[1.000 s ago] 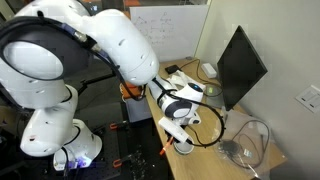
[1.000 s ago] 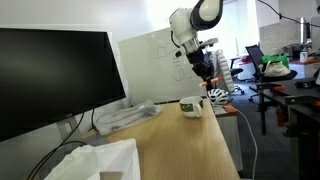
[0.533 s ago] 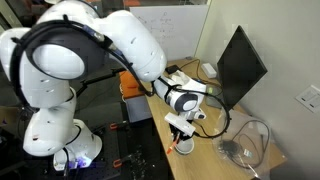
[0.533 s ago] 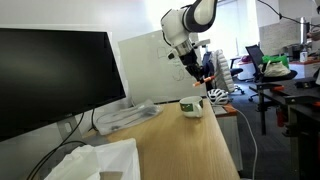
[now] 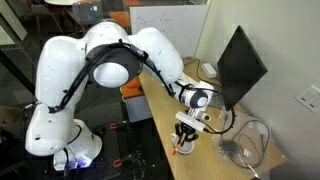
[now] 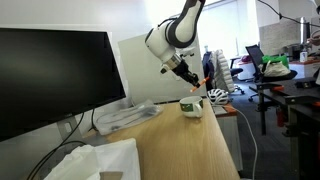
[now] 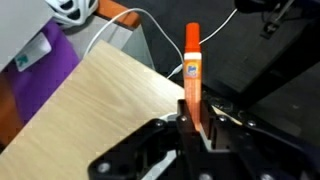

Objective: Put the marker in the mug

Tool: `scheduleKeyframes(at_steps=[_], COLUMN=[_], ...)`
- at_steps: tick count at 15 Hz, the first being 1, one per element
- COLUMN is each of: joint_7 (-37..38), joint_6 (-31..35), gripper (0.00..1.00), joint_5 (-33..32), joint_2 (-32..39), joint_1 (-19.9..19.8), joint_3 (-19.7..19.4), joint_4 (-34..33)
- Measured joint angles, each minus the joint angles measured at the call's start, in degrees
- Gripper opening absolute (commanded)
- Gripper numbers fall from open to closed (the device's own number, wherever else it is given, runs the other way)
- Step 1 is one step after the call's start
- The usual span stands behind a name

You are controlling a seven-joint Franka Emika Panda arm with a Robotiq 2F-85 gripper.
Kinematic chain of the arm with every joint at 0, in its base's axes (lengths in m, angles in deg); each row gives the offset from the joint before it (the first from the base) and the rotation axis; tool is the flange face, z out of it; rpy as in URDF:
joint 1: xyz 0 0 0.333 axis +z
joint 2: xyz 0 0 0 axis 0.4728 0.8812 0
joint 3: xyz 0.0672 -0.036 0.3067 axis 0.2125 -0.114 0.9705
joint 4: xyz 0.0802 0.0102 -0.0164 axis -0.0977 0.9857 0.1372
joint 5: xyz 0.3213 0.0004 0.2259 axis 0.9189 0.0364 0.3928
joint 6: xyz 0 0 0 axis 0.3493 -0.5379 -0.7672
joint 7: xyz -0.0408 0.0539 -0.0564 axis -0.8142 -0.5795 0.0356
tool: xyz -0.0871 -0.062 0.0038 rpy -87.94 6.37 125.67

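End effector [image 7: 193, 125] clamping slim orange-white marker [image 7: 193, 60], round white mug [image 6: 190, 106]

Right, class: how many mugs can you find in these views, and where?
1. The white mug stands at the far end of the wooden table, near its edge, beyond the monitor. More could be hidden behind the monitor or the arm.

A long light wooden desk [image 6: 190, 150] carries a black flat monitor [image 6: 55, 75], with a white board bearing faint writing [image 5: 160, 25] beside it. Beyond lie cluttered dark office desks [image 6: 275, 85] under a bright window [image 6: 240, 20].
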Motion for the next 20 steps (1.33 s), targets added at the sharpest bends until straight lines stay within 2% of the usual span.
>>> scheduleKeyframes(at_steps=[5,8,9,10,15,18,20], joint_7=[3.3,5.9,6.9,7.8,8.9,8.8,7.8], joint_6=[-8.4,-11.0,-11.0,-11.1,-11.1,-10.8,-10.4], gripper=[0.04,0.04,0.43,0.44,0.81,1.00,1.00], joint_5=[-0.8,-3.0,-4.1,-5.0,-4.7,-2.4,0.1], joint_2=[7.9,11.7,12.5,13.0,13.8,12.6,9.9], joint_1=[2.0,3.8,4.4,4.9,5.5,5.1,4.4], joint_3=[0.0,0.0,-0.1,-0.1,0.1,0.8,2.2], joint_4=[-7.5,-11.8,-12.8,-13.6,-15.9,-16.5,-16.2])
